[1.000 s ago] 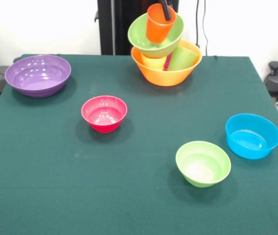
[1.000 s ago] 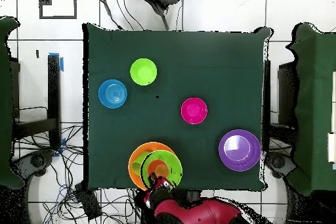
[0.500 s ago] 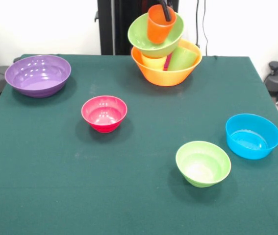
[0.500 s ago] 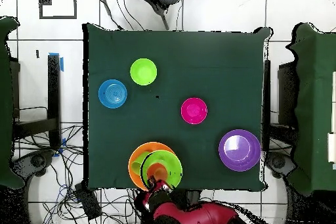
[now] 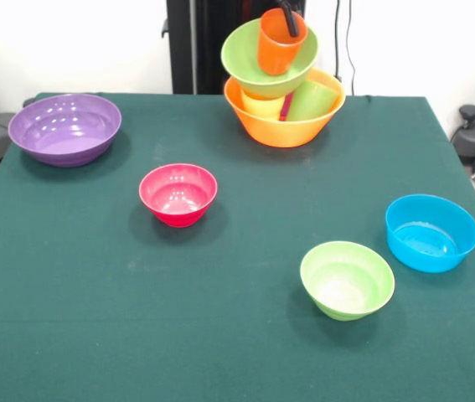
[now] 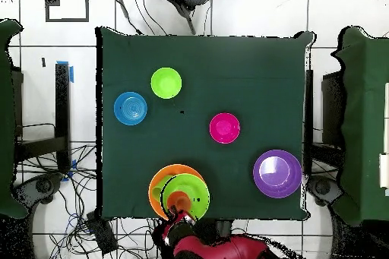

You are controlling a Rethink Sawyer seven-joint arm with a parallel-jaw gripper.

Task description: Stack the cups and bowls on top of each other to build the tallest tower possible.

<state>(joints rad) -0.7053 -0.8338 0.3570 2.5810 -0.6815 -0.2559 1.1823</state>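
The tower [image 5: 281, 84] stands at one edge of the table [image 5: 237, 335]: the large orange bowl [image 5: 284, 126] holds a yellow cup [image 5: 262, 105] and a light green cup [image 5: 312, 100], with the large light green bowl [image 5: 269, 65] tilted on top. The orange-red cup [image 5: 279, 42] sits in that upper bowl, the hand [image 5: 288, 18] clenched on its rim. Apart on the table lie the purple bowl [image 5: 65, 128], pink-red bowl [image 5: 178, 194], small light green bowl [image 5: 347, 280] and blue bowl [image 5: 431, 232]. No writing can be read.

arm [image 6: 220, 248]: red shell, black joints | pincer [image 5: 288, 18]: black
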